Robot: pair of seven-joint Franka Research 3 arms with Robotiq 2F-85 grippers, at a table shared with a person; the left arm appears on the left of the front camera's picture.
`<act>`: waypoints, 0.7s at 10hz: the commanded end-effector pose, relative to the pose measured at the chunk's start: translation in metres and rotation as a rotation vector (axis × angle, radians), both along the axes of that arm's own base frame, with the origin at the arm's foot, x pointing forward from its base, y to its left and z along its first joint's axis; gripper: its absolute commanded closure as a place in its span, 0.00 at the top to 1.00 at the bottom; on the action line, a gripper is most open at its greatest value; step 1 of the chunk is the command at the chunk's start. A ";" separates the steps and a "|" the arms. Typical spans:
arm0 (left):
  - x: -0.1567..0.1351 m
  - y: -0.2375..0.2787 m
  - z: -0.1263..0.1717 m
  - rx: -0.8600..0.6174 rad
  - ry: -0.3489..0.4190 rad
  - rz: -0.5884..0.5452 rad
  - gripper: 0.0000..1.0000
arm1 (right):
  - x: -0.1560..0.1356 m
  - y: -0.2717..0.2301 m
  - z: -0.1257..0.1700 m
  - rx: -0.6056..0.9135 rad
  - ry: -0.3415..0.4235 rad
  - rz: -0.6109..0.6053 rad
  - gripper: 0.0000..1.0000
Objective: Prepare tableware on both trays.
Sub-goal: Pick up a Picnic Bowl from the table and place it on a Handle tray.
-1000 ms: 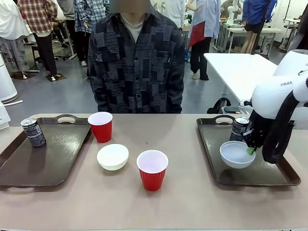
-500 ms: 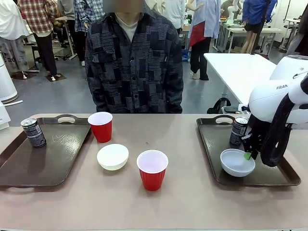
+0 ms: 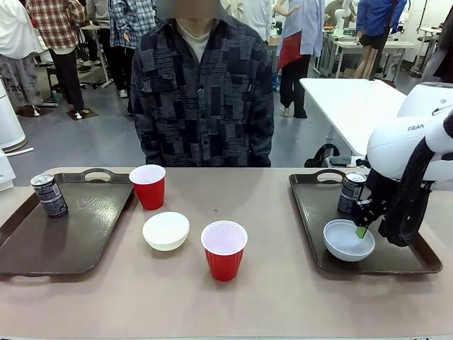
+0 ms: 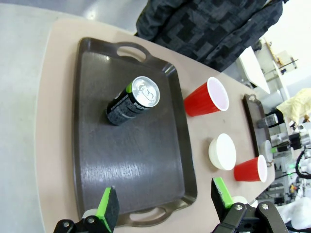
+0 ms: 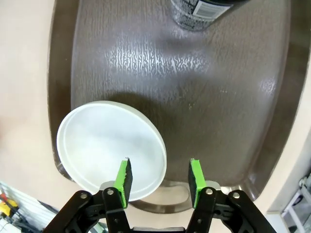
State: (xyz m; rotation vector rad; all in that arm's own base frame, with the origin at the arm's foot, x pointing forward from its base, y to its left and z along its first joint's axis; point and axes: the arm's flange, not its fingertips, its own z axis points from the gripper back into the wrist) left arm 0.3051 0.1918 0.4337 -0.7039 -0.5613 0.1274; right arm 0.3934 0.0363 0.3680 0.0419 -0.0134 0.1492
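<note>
- Left tray [image 3: 42, 248]: lying on the table [image 3: 283, 297] at the left of the front view.
- Left can [image 3: 49, 195]: standing upright at that tray's far left corner.
- Far cup [image 3: 148, 186]: standing on the table just beside the left tray's right rim, mouth up.
- Middle bowl [image 3: 165, 230]: sitting on the table between the two cups.
- Near cup [image 3: 224, 249]: standing mid-table, mouth up.
- Right tray [image 3: 311, 234]: lying at the right of the frame.
- Right can [image 3: 350, 193]: standing upright near that tray's far edge.
- Right bowl [image 3: 343, 241]: resting on the right tray's near part.
- Right gripper [image 5: 159, 167]: hanging over this bowl's rim, fingers [image 5: 124, 177] moderately apart, one pad over the bowl, one outside; contact cannot be told.
- Left gripper [image 4: 163, 191]: hovering short of the left tray's near end, fingers [image 4: 108, 206] spread wide, holding nothing.
- Person [image 3: 202, 92]: standing at the far side.
</note>
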 end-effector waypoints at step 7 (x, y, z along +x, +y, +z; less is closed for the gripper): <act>-0.001 0.002 -0.001 -0.011 -0.013 -0.005 1.00 | -0.080 0.009 0.080 0.001 -0.002 -0.051 1.00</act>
